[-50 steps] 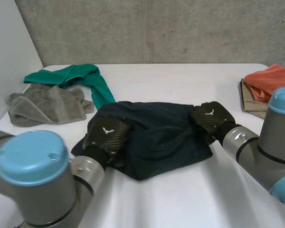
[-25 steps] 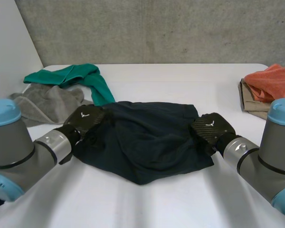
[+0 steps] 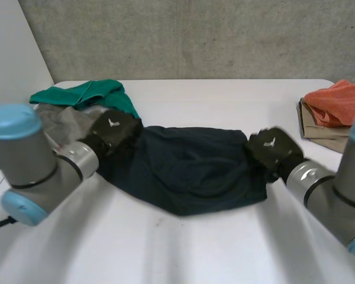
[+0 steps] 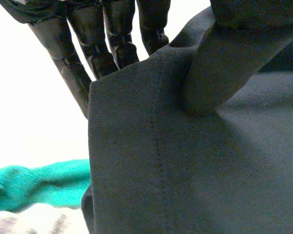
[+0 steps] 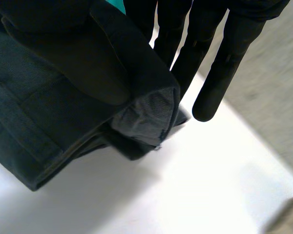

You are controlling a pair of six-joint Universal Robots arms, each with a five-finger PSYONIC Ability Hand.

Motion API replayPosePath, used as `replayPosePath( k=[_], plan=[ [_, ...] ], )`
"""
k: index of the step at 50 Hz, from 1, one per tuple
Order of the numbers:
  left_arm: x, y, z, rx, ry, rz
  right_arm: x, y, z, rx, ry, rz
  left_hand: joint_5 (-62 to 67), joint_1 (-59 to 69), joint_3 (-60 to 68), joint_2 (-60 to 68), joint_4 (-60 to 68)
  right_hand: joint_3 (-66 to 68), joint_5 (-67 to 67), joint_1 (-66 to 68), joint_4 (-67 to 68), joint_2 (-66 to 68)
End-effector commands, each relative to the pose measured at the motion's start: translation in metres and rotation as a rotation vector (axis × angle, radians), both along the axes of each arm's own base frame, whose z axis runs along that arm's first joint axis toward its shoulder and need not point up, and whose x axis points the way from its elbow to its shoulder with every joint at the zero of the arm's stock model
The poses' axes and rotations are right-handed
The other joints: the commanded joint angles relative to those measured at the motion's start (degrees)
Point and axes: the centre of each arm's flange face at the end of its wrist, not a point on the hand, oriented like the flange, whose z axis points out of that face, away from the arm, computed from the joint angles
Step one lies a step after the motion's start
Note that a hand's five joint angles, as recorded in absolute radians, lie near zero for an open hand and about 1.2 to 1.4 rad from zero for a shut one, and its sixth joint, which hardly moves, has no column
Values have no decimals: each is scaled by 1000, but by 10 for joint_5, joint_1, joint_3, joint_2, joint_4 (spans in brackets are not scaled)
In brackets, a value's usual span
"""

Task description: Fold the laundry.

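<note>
A dark navy garment [image 3: 189,171] lies stretched across the middle of the white table [image 3: 225,248] between my two hands. My left hand [image 3: 113,131] is at its left end. In the left wrist view the thumb [image 4: 219,63] presses the garment's hemmed edge [image 4: 151,146] against straight fingers [image 4: 107,44], pinching it. My right hand [image 3: 271,148] is at the garment's right end. There, a folded corner of the cloth [image 5: 141,112] is pinched between the thumb and the straight fingers [image 5: 224,63].
A green cloth [image 3: 89,93] and a grey towel [image 3: 59,118] lie at the back left, just behind my left hand. An orange cloth [image 3: 337,97] rests on a beige folded one [image 3: 312,125] at the table's right edge.
My left hand moved from on top of the garment to its left end and closed on the edge. The garment is about as long as before between both hands.
</note>
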Motion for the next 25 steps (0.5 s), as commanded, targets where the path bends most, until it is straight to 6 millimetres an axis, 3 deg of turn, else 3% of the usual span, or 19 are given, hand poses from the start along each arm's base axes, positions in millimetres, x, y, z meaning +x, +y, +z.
replayPosePath(
  k=[1, 2, 3, 4, 6, 7, 12, 16, 19, 20, 23, 25],
  plan=[
    [13, 57, 96, -85, 93, 14, -11, 8, 86, -247, 50, -63, 159, 160, 120, 116, 114, 118, 118, 153, 112, 130],
    [14, 64, 106, -95, 114, 13, -13, 10, 98, -268, 44, -74, 159, 160, 120, 116, 114, 118, 118, 153, 112, 130],
    [19, 78, 128, -118, 165, 14, -14, 12, 106, -283, 39, -79, 159, 160, 120, 116, 114, 118, 118, 153, 112, 130],
    [22, 82, 137, -127, 188, 15, -16, 16, 127, -319, 28, -87, 159, 160, 120, 116, 114, 118, 118, 153, 112, 130],
    [28, 96, 161, -158, 259, 17, -18, 20, 145, -351, 16, -91, 159, 160, 120, 116, 114, 118, 118, 153, 112, 130],
    [29, 100, 168, -167, 283, 17, -19, 25, 162, -377, 5, -93, 159, 160, 120, 116, 114, 118, 118, 153, 112, 130],
    [38, 112, 191, -201, 373, 36, -23, 34, 191, -415, -10, -99, 159, 160, 120, 116, 114, 118, 118, 153, 112, 130],
    [38, 107, 183, -173, 370, 71, -22, 30, 189, -390, 2, -97, 159, 160, 120, 116, 114, 118, 118, 153, 112, 130],
    [32, 95, 165, -114, 347, 83, -13, 16, 169, -328, 28, -79, 159, 160, 120, 116, 114, 118, 118, 153, 112, 130],
    [27, 84, 148, -61, 324, 89, -11, 11, 162, -308, 37, -79, 159, 160, 120, 116, 114, 118, 118, 153, 112, 130],
    [16, 70, 125, 8, 295, 81, -3, -9, 134, -233, 64, -70, 159, 160, 120, 116, 114, 118, 118, 153, 112, 130],
    [2, 50, 107, 26, 283, 75, 2, -21, 118, -198, 72, -65, 159, 160, 120, 116, 114, 118, 118, 153, 112, 130]
  ],
)
